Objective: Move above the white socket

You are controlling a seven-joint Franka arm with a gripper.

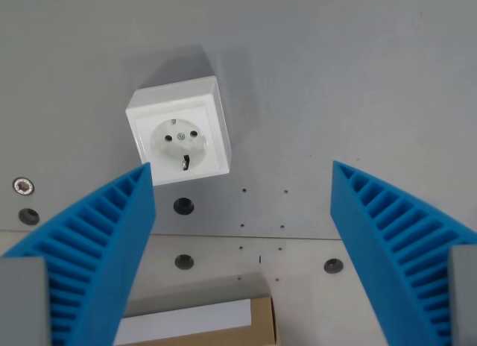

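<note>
The gripper [242, 183] hangs spread wide and empty, its two ribbed blue fingers [112, 241] running out of the bottom corners so only their upper lengths show. The white socket [179, 131] sits on the grey worktop [350, 70] toward the wrist view's left, ahead of the left fingertip, which hides a sliver of its lower corner. Dark holes and a slot are sunk into the socket's round face. At the bottom edge a brown box [262, 320] with a white sheet [186, 320] is cut off.
</note>
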